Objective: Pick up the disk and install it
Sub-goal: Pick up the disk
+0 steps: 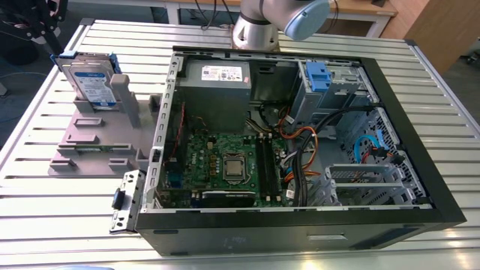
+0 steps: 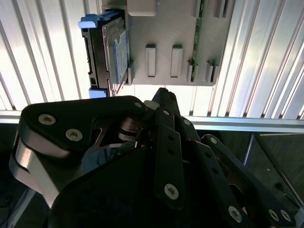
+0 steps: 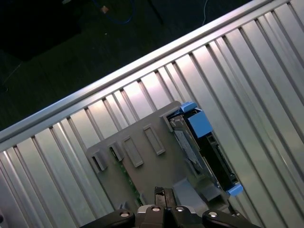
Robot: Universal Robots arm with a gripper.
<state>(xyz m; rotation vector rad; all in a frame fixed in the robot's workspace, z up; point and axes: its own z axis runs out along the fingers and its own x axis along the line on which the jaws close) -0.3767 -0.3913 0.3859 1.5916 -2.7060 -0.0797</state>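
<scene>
- The disk (image 1: 91, 79) stands on edge in a grey holder (image 1: 90, 140) at the exterior view's left, on the slatted metal table (image 1: 67, 225). It is outside the open computer case (image 1: 420, 140).
- Its labelled face, white with a blue lower band, is turned toward the exterior camera, and a blue bracket frames its edges.
- In both wrist views the disk (image 2: 114, 52) (image 3: 204, 147) shows nearly edge-on, wedged between upright tabs at one end of the holder (image 2: 166, 28) (image 3: 142, 166).
- The gripper (image 2: 162, 95) (image 3: 164, 194) hangs above the holder and is apart from the disk, touching nothing.
- Its jaws are drawn together tip to tip, with nothing between them (the black linkage bars fold inward to a single point in the second wrist view).
- In the first wrist view the fingertips sit over the bare grey plate of the holder, just beside the disk's labelled face.
- The case lies on its side with its panel off, exposing the green motherboard (image 1: 225, 163), a grey metal box (image 1: 217, 84) with a small white sticker, and bundles of cable.
- A bare blue plastic clip (image 1: 318, 76) sits in the bay at the case's far corner, toward the exterior view's right.
- Part of the arm (image 1: 262, 28), with a pale blue cap on one joint, rises behind the case.
</scene>
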